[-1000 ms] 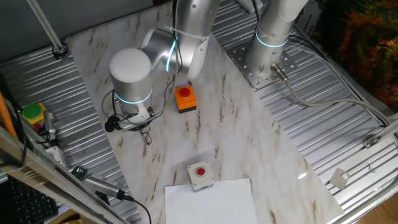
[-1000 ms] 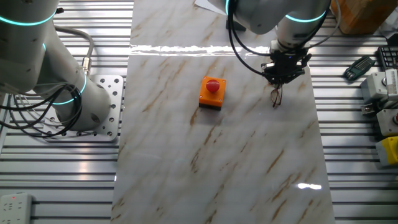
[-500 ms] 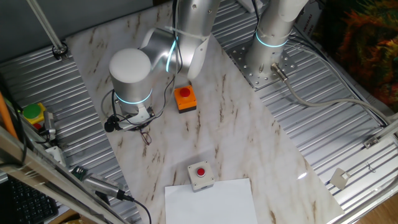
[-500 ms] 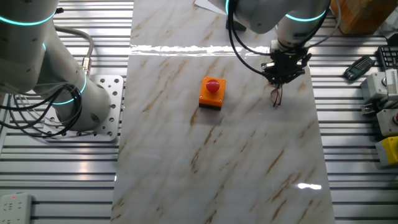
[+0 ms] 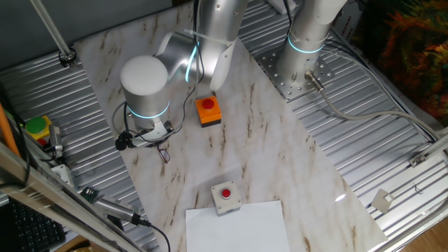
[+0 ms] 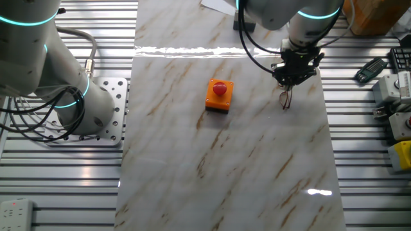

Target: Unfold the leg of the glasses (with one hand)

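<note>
1. On the marbled surface (image 6: 225, 160), going left to right in the other fixed view, we count one orange button box (image 6: 219, 95) and one pair of glasses (image 6: 285, 98).
2. Our single gripper (image 6: 290, 83) sits right above the glasses; whether it grips a leg we cannot tell.
3. We should swing that thin leg gently, pressing the frame flat.
4. One grey button box (image 5: 226, 196) and one white sheet (image 5: 238, 227) lie elsewhere.

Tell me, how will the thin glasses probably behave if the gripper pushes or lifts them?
The glasses look like thin wire, so probably very light and easy to bend. On the smooth marble table they may slide rather than open. The gripper sits directly over them; whether it grips is unclear.
</note>
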Tool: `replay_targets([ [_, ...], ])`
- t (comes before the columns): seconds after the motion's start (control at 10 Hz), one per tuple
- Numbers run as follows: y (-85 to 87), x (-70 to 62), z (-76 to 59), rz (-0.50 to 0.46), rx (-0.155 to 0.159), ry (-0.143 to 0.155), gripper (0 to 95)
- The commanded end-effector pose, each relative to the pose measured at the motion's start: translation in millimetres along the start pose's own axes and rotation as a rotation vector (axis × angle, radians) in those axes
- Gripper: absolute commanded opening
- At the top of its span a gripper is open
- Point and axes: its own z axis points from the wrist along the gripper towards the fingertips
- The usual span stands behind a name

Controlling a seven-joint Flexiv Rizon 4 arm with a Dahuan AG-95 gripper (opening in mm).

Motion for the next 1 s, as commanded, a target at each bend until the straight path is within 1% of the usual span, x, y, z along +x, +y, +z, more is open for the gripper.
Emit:
replay_targets([
  [0.1,-0.1,0.3,-6.3,0.007,-0.008,0.016,0.0],
  [0.4,-0.3,3.3,-13.3,0.024,-0.021,0.029,0.0],
  [0.8,-0.2,3.6,-18.7,0.04,-0.033,0.05,0.0],
  [1.0,0.1,3.4,-23.6,0.055,-0.045,0.076,0.0],
])
